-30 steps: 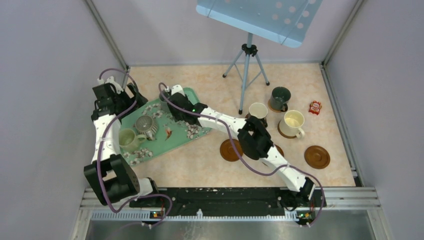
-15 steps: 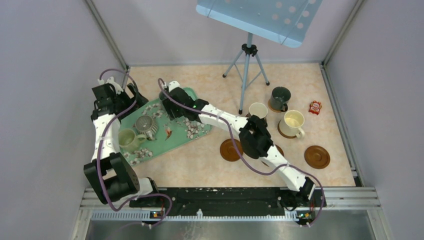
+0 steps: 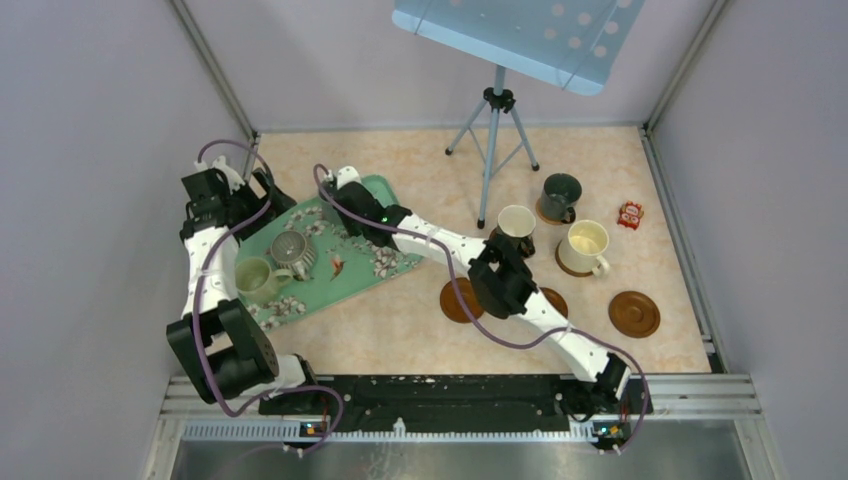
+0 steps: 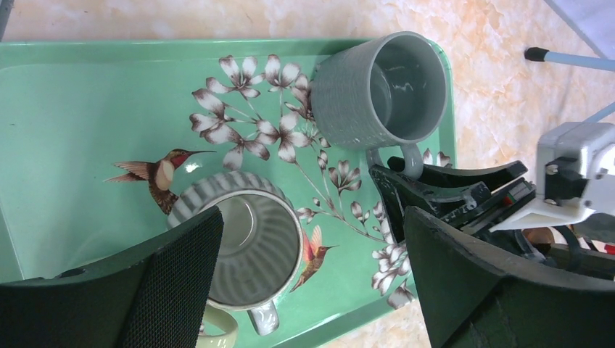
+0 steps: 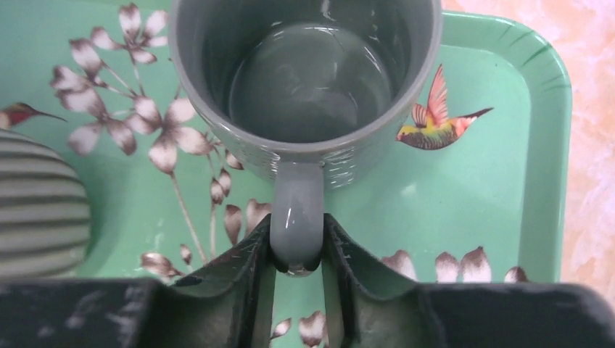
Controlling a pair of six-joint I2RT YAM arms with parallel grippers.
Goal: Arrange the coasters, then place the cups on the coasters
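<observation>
Since earlier frame right claw [image 5: 297,250] closed in, now pinching handle of glossy grey-blue ceramic mug [image 5: 304,80] | mug upper centre, on green floral tray [image 5: 540,145] | I see left claw [image 4: 312,228] wide, empty.

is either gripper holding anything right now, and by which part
The right gripper pinches the grey-blue mug by its handle, with the mug on the tray. The left gripper is open and holds nothing.

Peach marbled tabletop [image 3: 400,335], green floral tray [image 3: 318,281] at left, brown coasters [image 3: 634,313], tripod [image 3: 492,150], red packet [image 3: 630,214]
</observation>
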